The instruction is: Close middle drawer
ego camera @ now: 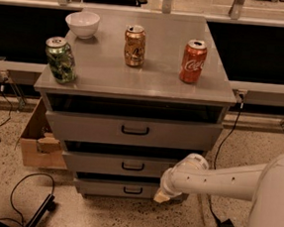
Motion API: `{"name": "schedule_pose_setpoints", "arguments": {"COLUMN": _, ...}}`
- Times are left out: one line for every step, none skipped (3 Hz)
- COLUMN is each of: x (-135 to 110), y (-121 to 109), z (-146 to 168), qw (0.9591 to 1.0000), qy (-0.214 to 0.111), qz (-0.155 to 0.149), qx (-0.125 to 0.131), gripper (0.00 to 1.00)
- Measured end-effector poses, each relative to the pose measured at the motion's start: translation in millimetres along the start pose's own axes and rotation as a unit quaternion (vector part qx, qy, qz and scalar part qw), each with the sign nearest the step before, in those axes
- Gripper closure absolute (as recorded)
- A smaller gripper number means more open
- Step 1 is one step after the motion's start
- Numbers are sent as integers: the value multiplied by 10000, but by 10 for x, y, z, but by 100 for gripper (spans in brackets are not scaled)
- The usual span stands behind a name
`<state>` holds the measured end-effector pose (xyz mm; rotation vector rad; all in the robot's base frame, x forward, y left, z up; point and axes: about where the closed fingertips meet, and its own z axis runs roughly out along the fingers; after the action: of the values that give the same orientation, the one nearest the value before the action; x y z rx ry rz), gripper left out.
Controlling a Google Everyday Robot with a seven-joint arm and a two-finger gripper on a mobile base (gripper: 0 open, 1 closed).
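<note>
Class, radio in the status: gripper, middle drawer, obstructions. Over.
Gripper low, at bottom drawer's right end. Middle drawer above it, handle free. No clutter seen before its front.
</note>
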<state>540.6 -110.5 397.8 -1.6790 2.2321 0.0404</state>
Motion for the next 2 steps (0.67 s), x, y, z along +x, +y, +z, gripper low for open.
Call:
{"name": "schedule_pose_setpoints", "arguments": {"x": -79, "y": 202, "z": -235, "qw": 9993, "qy": 264, "qz": -278, "qx": -34, "gripper": 63}}
{"name": "schedule_pose_setpoints", "arguments": {"x": -66, "y": 647, "z": -706, "qw": 9936, "qy": 798, "qz": -768, "qx": -233, "gripper": 87}}
